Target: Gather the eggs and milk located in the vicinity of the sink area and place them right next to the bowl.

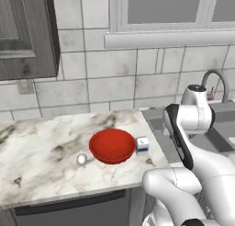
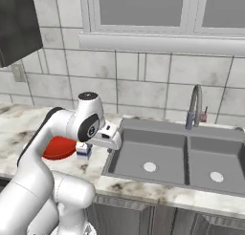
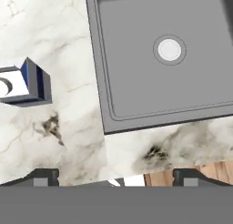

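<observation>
We note a glossy red bowl (image 1: 112, 145), veined polished marble counter (image 1: 41, 147), matt grey metal sink (image 2: 158, 155), and a smooth white-and-blue milk carton (image 3: 23, 84).

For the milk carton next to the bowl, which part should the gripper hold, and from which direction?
Probably from above, closing on two opposite flat side walls near the top of the milk carton. It stands upright on the counter, and the red bowl crowds one side.

A small white carton with a blue lower part (image 1: 142, 144) stands upright on the marble counter, just beside the shallow glossy red bowl (image 1: 112, 145), left of the grey two-basin metal sink (image 2: 184, 155)
</observation>
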